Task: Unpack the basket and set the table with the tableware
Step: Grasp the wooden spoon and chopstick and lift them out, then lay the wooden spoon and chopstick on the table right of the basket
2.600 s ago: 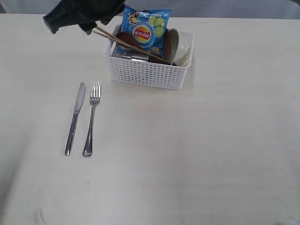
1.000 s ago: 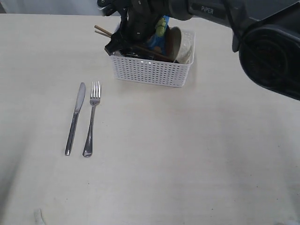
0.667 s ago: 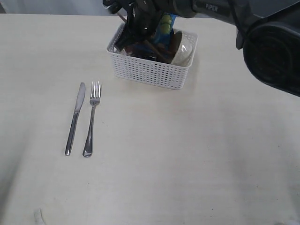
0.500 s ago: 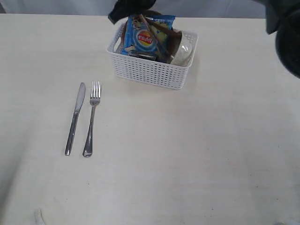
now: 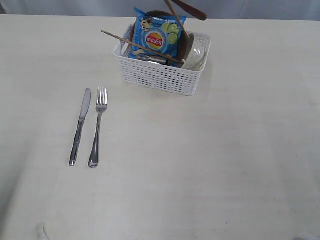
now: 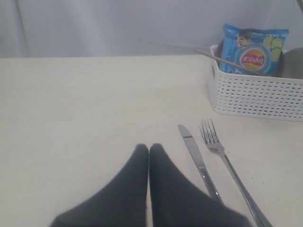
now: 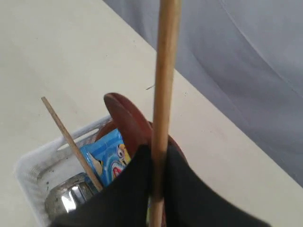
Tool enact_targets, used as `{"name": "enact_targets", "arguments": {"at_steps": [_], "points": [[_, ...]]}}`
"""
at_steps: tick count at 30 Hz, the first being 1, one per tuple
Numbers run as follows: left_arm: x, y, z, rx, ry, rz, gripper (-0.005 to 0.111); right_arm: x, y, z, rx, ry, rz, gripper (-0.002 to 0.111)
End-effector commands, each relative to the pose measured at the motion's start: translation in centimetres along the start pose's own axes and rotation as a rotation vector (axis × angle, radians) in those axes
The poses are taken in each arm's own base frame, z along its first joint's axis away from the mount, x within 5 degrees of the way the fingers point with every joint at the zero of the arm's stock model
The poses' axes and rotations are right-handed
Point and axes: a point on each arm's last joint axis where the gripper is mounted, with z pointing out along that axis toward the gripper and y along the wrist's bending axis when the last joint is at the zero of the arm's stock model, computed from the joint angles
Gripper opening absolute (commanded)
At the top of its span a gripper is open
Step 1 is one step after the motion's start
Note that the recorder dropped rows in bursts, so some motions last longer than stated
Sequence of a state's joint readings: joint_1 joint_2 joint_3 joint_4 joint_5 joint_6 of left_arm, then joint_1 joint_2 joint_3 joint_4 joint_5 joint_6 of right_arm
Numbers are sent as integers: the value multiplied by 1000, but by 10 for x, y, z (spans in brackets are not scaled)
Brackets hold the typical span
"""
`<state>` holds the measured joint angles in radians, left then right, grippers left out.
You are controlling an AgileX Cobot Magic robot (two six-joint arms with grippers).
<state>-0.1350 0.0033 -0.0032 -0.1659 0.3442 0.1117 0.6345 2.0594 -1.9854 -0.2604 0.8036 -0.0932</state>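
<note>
Knife (image 5: 80, 127) and fork (image 5: 97, 127), parallel and just apart on the near left of the surface (image 5: 210, 170), handles toward the exterior camera; both count as set. Left gripper (image 6: 149, 152) hangs near the knife, jaws pressed together on nothing, well apart from the basket.

Basket (image 5: 160, 75), farther back at centre, holds a blue chips bag (image 5: 156, 36), a steel cup (image 5: 150, 58) and a pale bowl (image 5: 196, 52) standing on edge at its right end. Second chopstick (image 5: 135, 45) lies slantwise across the basket, its high end jutting past the left rim and its low end down toward the bowl.

Farthest, above the far rim: right gripper (image 7: 157, 151), jaws pinching the lifted chopstick (image 7: 163, 71) near one end. The stick's long axis therefore runs crosswise to the jaws, and most of its length projects away from them. Red-brown spoon (image 5: 192, 11) shows just beside this stick; it is gripped too.

Judgement: the second chopstick lies below the right gripper, which is far nearer to it than the left. A grasp would call for jaws turned across that slanting axis.
</note>
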Motion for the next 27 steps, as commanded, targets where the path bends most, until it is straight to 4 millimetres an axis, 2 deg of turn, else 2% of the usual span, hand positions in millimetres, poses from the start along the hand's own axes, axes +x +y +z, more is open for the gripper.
{"name": "enact_targets", "arguments": {"at_steps": [1, 3, 6, 10, 15, 18, 21, 26, 27], "points": [[1, 0, 0, 7, -1, -1, 0, -2, -7, -9, 37, -7, -9, -1], [1, 0, 0, 7, -1, -1, 0, -4, -15, -20, 91, -7, -25, -1], [1, 0, 0, 7, -1, 1, 0, 2, -39, -36, 219, 50, 25, -1], [1, 0, 0, 7, -1, 1, 0, 29, -80, -41, 242, 185, 222, -1], [1, 0, 0, 7, -1, 1, 0, 72, -127, -32, 123, 333, 492, -1], [1, 0, 0, 7, -1, 1, 0, 106, -149, -20, 70, 413, 619, -1], [1, 0, 0, 7, -1, 1, 0, 147, -159, -5, 73, 519, 703, -1], [1, 0, 0, 7, -1, 1, 0, 229, -154, 23, 78, 657, 807, -1], [1, 0, 0, 7, -1, 1, 0, 257, -147, 31, 76, 668, 855, -1]]}}
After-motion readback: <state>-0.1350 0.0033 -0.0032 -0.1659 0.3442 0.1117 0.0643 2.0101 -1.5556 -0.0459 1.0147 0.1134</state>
